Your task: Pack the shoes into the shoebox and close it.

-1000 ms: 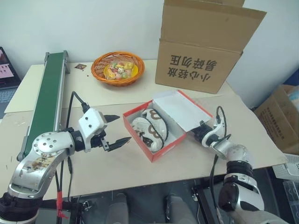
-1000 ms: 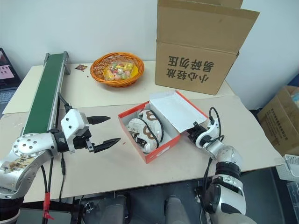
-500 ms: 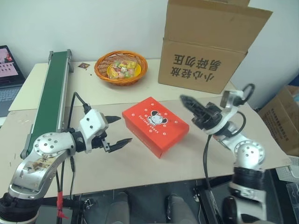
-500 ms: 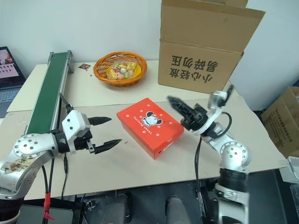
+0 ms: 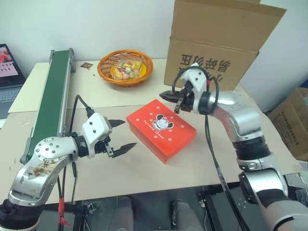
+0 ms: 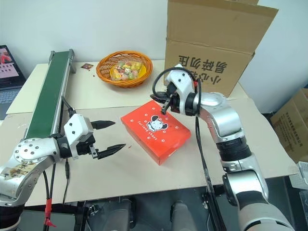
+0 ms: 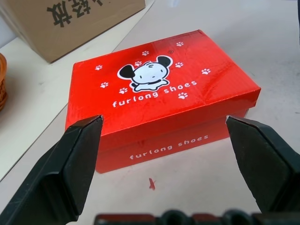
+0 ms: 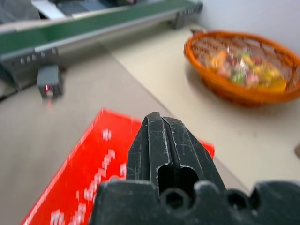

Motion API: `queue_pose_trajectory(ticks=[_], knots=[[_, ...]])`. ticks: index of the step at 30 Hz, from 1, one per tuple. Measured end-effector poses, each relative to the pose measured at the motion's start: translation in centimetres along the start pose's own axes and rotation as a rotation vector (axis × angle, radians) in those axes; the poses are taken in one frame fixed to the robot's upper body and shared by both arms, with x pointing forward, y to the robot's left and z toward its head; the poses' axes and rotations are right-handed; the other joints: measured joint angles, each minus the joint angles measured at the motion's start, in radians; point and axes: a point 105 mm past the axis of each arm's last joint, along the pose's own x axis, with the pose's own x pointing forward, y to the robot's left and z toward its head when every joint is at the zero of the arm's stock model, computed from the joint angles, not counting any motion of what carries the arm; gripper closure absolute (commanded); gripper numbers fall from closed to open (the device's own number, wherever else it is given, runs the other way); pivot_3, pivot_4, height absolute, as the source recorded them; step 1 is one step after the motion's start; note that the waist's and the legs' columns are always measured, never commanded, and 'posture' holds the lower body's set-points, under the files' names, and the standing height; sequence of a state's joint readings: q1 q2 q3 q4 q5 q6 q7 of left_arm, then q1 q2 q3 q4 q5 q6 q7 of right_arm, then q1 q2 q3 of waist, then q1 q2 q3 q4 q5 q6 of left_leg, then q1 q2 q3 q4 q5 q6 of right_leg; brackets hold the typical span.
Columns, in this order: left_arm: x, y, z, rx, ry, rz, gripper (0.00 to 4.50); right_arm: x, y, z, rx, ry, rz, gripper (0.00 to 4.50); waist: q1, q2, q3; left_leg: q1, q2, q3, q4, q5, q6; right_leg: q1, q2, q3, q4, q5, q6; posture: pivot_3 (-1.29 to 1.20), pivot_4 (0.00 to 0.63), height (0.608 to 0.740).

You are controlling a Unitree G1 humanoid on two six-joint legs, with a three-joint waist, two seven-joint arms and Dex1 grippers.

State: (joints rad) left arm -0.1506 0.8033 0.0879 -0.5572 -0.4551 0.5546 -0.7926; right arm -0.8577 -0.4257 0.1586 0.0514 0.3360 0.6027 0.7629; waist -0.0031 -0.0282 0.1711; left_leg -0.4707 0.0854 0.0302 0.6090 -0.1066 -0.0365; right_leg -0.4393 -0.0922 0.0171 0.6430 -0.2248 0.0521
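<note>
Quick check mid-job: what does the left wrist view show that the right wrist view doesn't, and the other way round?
Left wrist only: the shoebox's closed lid with its cartoon dog and "furlong shoes" print, the brown carton, and the left gripper, jaws wide apart. Right wrist only: the green conveyor, most of the orange basket, and the right gripper, jaws shut. Both: the red shoebox on the beige table.
</note>
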Motion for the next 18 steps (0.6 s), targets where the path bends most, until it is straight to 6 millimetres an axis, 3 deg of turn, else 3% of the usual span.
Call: queue_pose_trajectory(ticks=[4, 7, 10, 13, 18], knots=[[0.0, 0.0, -0.2, -0.01, 0.01, 0.005, 0.0, 0.4, 1.1, -2.1, 0.049, 0.038, 0.025, 4.44, 0.002, 0.0, 0.0, 0.001, 0.0, 0.0, 0.001, 0.0, -0.001, 0.001, 0.0, 0.0, 0.0, -0.002, -0.002, 0.0, 0.15, 0.709], [0.0, 0.0, -0.2, -0.013, 0.012, 0.006, 0.0, 0.9, 2.6, -5.3, 0.081, 0.132, 0.058, 4.44, 0.0, 0.0, 0.0, 0.001, 0.0, 0.0, 0.001, -0.004, -0.006, 0.0, 0.0, 0.0, 0.0, -0.001, -0.002, 0.0, 0.15, 0.709], [0.0, 0.1, -0.2, -0.012, 0.01, 0.011, 0.0, 1.6, 3.8, -10.1, 0.109, 0.291, 0.063, 4.44, -0.002, 0.0, 0.0, 0.002, 0.0, 0.0, 0.001, -0.003, -0.004, 0.001, 0.0, 0.0, 0.0, -0.001, -0.002, 0.0, 0.15, 0.709], [0.1, 0.1, -0.1, -0.01, 0.006, 0.015, 0.0, 2.1, 3.7, -10.2, 0.046, 0.312, 0.069, 4.44, -0.007, -0.001, -0.002, 0.006, 0.001, 0.0, 0.001, 0.0, 0.0, 0.004, 0.0, 0.0, 0.0, -0.002, -0.001, 0.0, 0.15, 0.709], [0.1, 0.1, 0.0, -0.011, 0.004, 0.015, 0.0, 2.2, 3.8, -10.8, 0.01, 0.34, 0.071, 4.44, -0.009, -0.003, -0.003, 0.015, 0.001, 0.0, 0.0, -0.005, -0.008, 0.013, 0.0, -0.001, -0.001, -0.002, -0.001, 0.0, 0.15, 0.709]])
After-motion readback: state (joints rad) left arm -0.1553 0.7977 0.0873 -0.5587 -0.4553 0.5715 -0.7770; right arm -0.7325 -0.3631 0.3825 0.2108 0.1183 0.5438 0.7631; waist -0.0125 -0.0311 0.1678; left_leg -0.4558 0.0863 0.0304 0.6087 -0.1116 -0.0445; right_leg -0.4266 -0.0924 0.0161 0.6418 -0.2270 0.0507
